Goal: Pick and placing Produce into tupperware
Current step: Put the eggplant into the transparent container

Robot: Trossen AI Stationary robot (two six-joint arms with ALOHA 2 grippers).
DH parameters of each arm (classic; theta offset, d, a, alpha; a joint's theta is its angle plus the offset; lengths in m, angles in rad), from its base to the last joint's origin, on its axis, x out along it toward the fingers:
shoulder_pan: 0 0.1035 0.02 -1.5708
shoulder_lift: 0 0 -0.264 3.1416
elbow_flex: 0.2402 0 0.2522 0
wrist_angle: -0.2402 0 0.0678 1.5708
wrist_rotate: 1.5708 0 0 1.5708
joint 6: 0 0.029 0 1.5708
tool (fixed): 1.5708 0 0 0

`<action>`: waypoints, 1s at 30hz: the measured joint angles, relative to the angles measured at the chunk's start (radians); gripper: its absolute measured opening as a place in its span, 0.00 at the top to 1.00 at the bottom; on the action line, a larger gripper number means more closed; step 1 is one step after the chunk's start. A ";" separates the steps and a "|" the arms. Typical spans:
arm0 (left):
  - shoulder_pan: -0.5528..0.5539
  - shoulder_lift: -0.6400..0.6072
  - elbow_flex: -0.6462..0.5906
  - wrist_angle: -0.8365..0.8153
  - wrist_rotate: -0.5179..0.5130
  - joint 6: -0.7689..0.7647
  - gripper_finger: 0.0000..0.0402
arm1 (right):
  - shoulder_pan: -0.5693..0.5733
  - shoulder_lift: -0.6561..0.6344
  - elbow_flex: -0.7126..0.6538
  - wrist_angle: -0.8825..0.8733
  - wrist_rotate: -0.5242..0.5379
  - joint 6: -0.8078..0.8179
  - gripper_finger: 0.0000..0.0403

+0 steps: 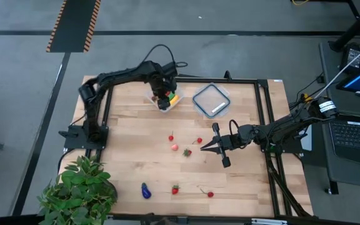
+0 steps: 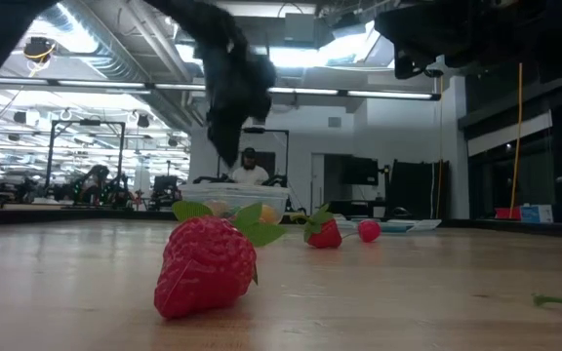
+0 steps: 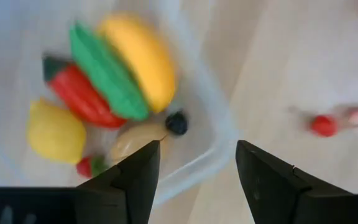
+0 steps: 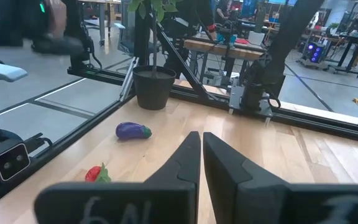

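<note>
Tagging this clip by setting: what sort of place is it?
Likely a robotics lab or workshop: a framed wooden table on bare concrete, open ceiling ducts, more workbenches and a laptop nearby.

1. The place is a robotics lab or workshop in a large open industrial hall.
2. The ceiling [image 2: 115, 68] shows bare ducts and long strip lights.
3. Far workbenches [image 4: 229, 46] carry equipment, and a person [image 2: 252, 171] sits at one.
4. A black metal frame [image 1: 264, 125] borders the wooden table [image 1: 130, 169].
5. A laptop [image 1: 355, 134] sits to the right.
6. Hazard-striped tape [image 1: 74, 25] marks the grey floor.
</note>
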 joint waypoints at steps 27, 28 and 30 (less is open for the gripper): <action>-0.357 -1.007 -0.841 0.707 0.012 -0.169 0.51 | 0.000 0.000 0.000 0.058 0.000 0.026 0.94; -0.371 -1.031 -0.873 0.739 0.013 -0.187 0.51 | 0.000 0.000 0.000 0.058 0.000 0.027 0.94; -0.395 -1.071 -0.934 0.798 0.012 -0.231 0.51 | 0.000 0.000 0.000 0.059 0.000 0.027 0.94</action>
